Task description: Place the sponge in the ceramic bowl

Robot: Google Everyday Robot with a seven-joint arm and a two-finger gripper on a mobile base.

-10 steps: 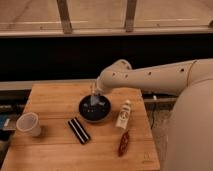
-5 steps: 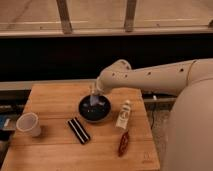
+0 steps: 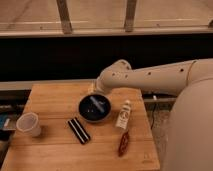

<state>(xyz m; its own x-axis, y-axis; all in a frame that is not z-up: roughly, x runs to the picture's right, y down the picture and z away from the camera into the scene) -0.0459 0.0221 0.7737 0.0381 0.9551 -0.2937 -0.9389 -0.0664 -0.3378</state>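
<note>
One small light-blue sponge pad (image 3: pixel 97 104) lies inside the round, glossy black ceramic bowl (image 3: pixel 86 114) at mid wooden surface (image 3: pixel 50 100). End effector (image 3: pixel 93 91) at the bowl's far rim; open. White cup (image 3: pixel 28 124) near left, well apart.

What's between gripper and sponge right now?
Camera view: only the bowl's far rim. Gripper hangs at the bowl's back edge; sponge lies inside the bowl.

This looks like an indoor lab or office test area: a butcher-block surface (image 3: pixel 50 102) stands before a dark ledge (image 3: pixel 50 60) and metal-framed glass panels (image 3: pixel 95 12) at 12 o'clock. The end effector (image 3: pixel 93 95) hangs at the 11 o'clock rim of the ceramic bowl (image 3: pixel 86 115).
</note>
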